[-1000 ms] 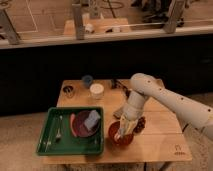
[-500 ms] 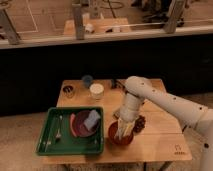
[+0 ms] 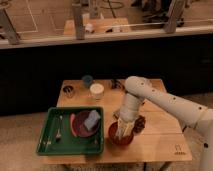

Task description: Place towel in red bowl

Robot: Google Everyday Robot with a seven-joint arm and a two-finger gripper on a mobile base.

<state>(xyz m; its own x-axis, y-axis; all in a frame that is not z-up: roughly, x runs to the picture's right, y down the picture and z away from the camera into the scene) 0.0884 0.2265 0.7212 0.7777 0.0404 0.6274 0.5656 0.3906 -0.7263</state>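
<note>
The red bowl [image 3: 114,138] sits near the table's front edge, just right of the green tray. My gripper [image 3: 123,129] points down at a slant into the bowl, its tip at or inside the rim. The white arm reaches it from the right. A pale shape shows at the gripper's tip inside the bowl. I cannot make out the grey-blue towel as a separate thing; the gripper hides that spot.
A green tray [image 3: 47,145] at front left holds a dark maroon dish [image 3: 76,129] with a blue pad [image 3: 92,119] and a fork [image 3: 59,131]. A white cup [image 3: 96,91], a blue cup [image 3: 87,80] and a small tin [image 3: 68,91] stand at the back. A dark object [image 3: 140,123] lies right of the bowl.
The arm's elbow has drifted slightly left and the gripper has sunk a little lower over the red bowl. Nothing else on the table has moved.
</note>
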